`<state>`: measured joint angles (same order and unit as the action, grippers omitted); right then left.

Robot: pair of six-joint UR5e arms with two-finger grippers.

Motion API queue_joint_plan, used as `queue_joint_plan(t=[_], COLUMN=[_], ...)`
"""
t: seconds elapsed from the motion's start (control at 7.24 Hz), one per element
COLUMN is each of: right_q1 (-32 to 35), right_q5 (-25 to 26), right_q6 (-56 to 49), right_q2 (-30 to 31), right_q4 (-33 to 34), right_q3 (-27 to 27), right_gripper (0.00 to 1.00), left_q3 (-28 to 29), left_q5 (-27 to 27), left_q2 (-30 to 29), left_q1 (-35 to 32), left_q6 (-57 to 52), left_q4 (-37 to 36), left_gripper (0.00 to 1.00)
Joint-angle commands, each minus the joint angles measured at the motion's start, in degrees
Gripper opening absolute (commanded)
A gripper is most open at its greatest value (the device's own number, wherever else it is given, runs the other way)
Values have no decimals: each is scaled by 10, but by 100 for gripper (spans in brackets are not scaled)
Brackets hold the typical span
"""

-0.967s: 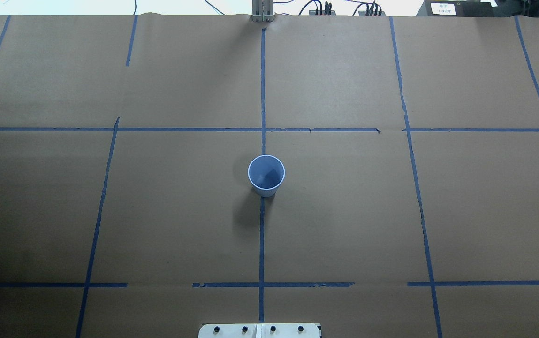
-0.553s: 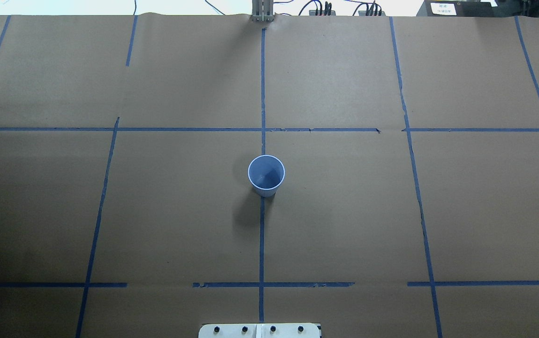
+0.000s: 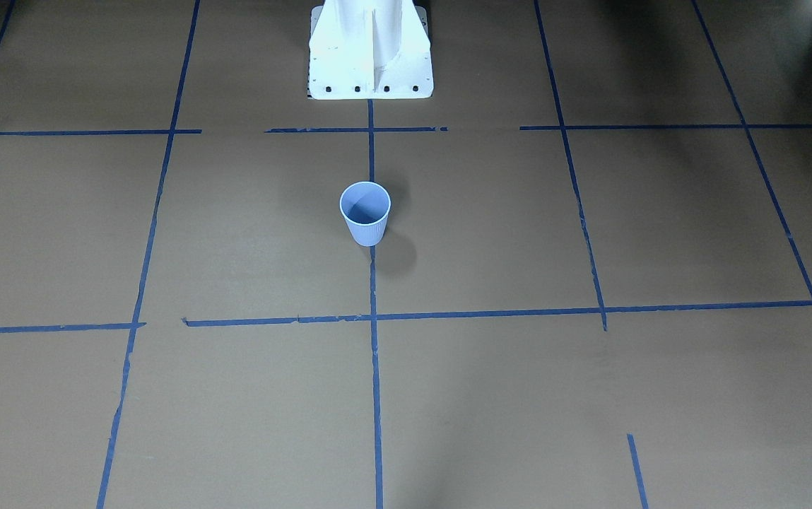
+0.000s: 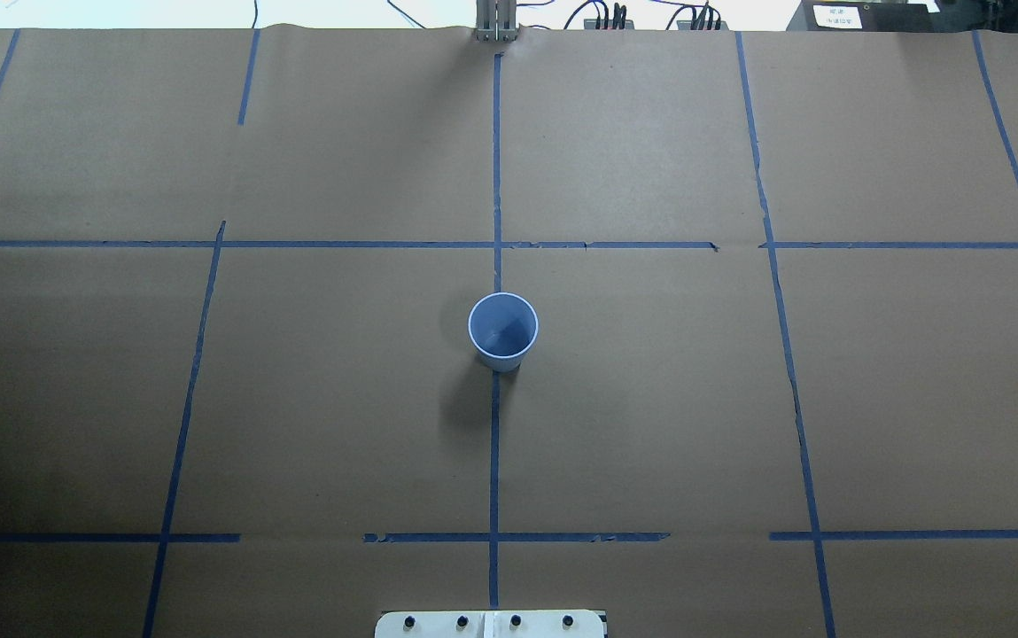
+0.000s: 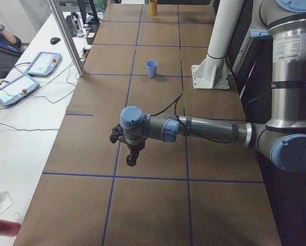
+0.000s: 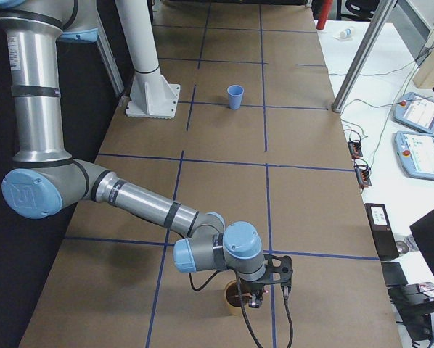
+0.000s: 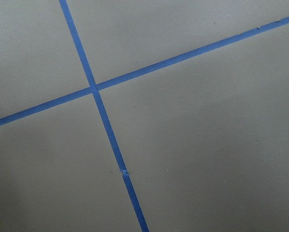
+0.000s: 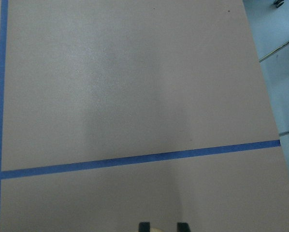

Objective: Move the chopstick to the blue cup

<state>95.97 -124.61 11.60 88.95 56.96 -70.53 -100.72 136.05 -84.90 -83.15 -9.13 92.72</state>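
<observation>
The blue cup point(image 4: 502, 330) point(image 3: 365, 212) stands upright near the table's middle, on the blue centre tape line, and looks empty inside. The side views also show the blue cup point(image 5: 151, 67) point(image 6: 235, 96). No chopstick is in view. My left gripper point(image 5: 131, 156) hangs low over bare paper at the table's left end; I cannot tell whether it is open or shut. My right gripper point(image 6: 252, 299) is at the right end, right over a tan cup point(image 6: 231, 299). Its two dark fingertips point(image 8: 144, 226) stand apart, open, with a pale rim between them.
The white robot pedestal point(image 3: 370, 49) point(image 4: 491, 625) rises behind the blue cup. Blue tape lines point(image 7: 93, 89) grid the brown paper. Teach pendants point(image 5: 20, 87) point(image 6: 420, 145) and cables lie on the white benches beyond the far edge, beside a metal post point(image 5: 66, 36).
</observation>
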Motion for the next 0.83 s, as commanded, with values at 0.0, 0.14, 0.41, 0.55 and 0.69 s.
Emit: queue_joint_plan(t=[0.0, 0.14, 0.41, 0.55, 0.69], right_q1=[18, 39, 79, 97, 105], right_q5=[-4, -5, -5, -8, -19], right_q6=[-3, -4, -5, -6, -6], right_q2=[-3, -3, -4, -4, -7], right_q4=[-1, 0, 7, 11, 42], right_q3=[-14, -37, -103, -125, -142], right_gripper=[0, 0, 0, 0, 0], left_q3=[0, 0, 0, -1, -1], left_q5=[0, 0, 0, 0, -1], left_q2=[0, 0, 0, 3, 4], left_q1=[0, 0, 0, 0, 0], left_q6=[0, 0, 0, -1, -1], left_q4=[0, 0, 0, 0, 0], left_gripper=[100, 100, 100, 100, 100])
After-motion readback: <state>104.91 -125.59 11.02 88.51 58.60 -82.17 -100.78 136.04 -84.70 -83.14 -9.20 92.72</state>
